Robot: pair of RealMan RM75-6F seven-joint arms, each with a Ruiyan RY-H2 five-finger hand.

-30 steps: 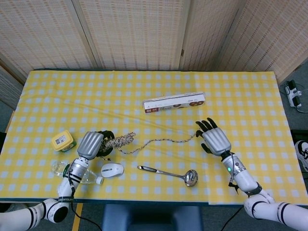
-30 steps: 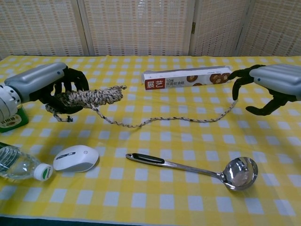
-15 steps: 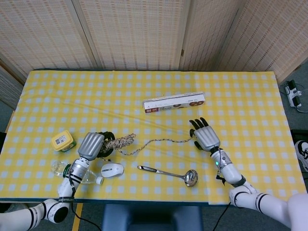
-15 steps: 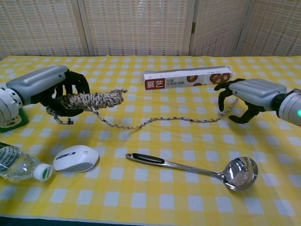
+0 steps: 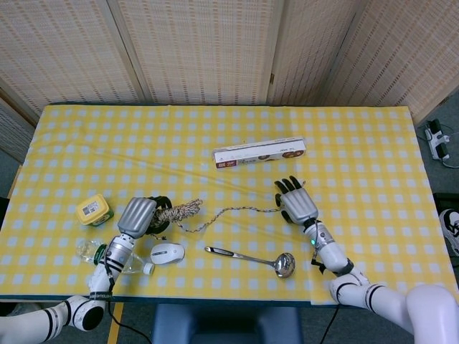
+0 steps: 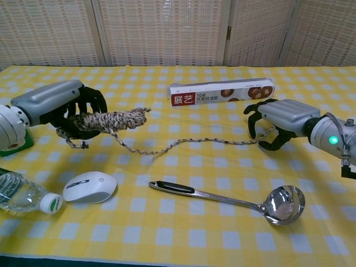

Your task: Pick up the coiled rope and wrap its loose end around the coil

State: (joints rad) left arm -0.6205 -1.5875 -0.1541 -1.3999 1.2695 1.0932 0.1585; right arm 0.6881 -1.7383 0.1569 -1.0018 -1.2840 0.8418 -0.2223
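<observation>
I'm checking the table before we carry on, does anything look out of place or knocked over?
The water bottle lies on its side at the near left edge, by the mouse. The left hand holds the coiled rope; its loose end trails across the cloth.

The far half of the table [image 5: 215, 129] lies open right up to its back edge, broken only by the long foil box [image 5: 259, 152] near the middle. Along the front edge the way is crowded: a ladle [image 6: 233, 198] in the centre, a computer mouse [image 6: 89, 187] and a water bottle [image 6: 25, 197] toward the left corner, and a yellow tub [image 5: 94, 210] by the left edge. Between box and ladle, the loose rope end [image 6: 189, 142] stretches across.
</observation>
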